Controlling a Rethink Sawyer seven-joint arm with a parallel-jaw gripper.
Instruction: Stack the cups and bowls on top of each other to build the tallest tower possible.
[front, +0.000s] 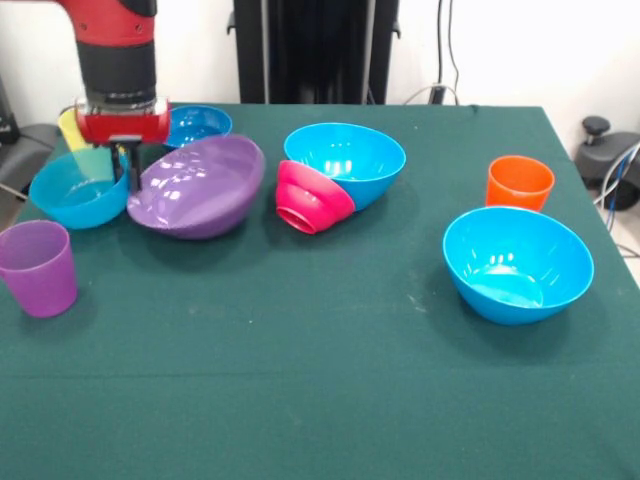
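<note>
claw (126, 165) above blue bowl (78, 190) in front of yellow cup (82, 148) | purple bowl (197, 186) beside (tilted)

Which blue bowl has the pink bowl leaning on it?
The middle blue bowl. The pink bowl lies tipped against its front; the other blue bowls touch no pink one.

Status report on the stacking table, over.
Gripper low between left blue bowl and tilted purple bowl, fingers unclear. Yellow cup behind that blue bowl. No tower yet. Magenta bowl leans on centre blue bowl.
</note>
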